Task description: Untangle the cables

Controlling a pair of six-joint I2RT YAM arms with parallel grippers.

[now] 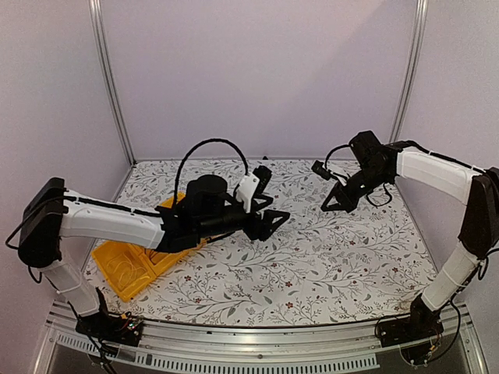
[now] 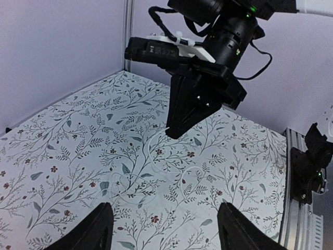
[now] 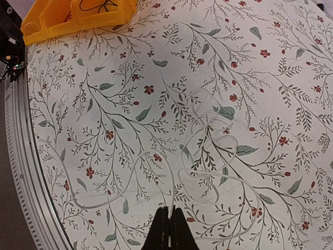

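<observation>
The right gripper [image 3: 169, 216] is closed on one end of the pale cable [image 3: 208, 156]. The rest lies in loose loops on the table [image 3: 104, 104] below, stretched crosswise to those fingers. The left gripper [image 2: 165, 208] is partly open, well above the table, facing the loops.

A thin whitish cable [image 3: 169, 182] sprawls in loose, overlapping loops.

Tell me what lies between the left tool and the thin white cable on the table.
Only bare floral tablecloth, seen in the left wrist view between the open left tool and the thin white cable.
</observation>
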